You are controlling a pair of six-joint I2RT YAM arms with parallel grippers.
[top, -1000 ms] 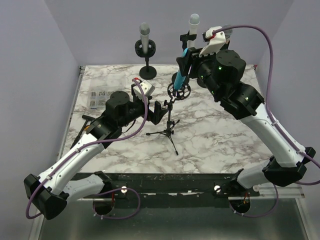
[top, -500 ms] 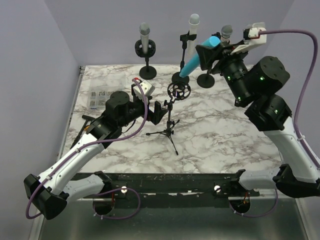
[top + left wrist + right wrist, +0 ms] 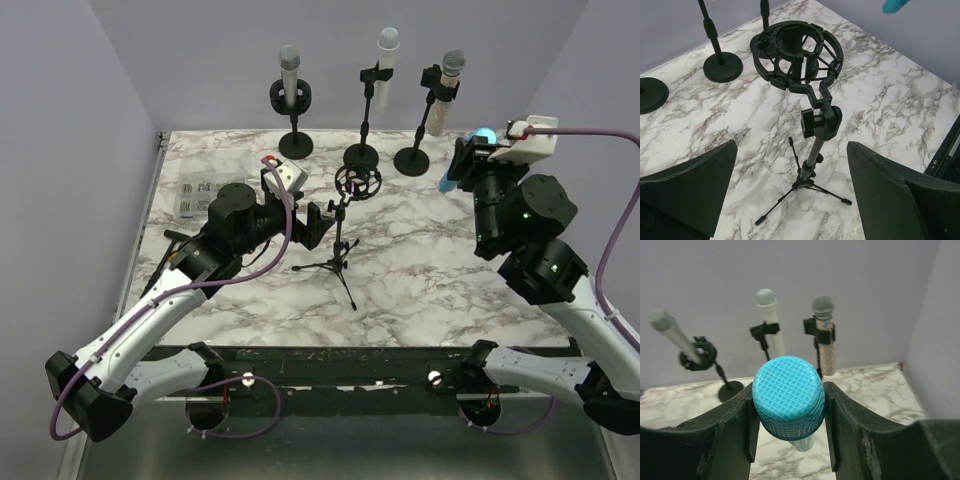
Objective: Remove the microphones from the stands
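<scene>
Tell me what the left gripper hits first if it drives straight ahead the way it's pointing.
The left gripper would most likely meet the tripod stand's pole first, centred between its open jaws, below the empty shock mount; depth is unclear.

Microphones: we count four: grey-topped microphone (image 3: 289, 62), white microphone (image 3: 386, 48), glittery microphone (image 3: 450, 75), blue microphone (image 3: 789, 397).
Stands: we count four: left round-base stand (image 3: 296, 143), middle round-base stand (image 3: 361, 155), right round-base stand (image 3: 411, 160), tripod stand (image 3: 815, 150).
Robot arms: we count two: left arm (image 3: 150, 320), right arm (image 3: 540, 270).
Tables: we see one marble table (image 3: 450, 270).
</scene>
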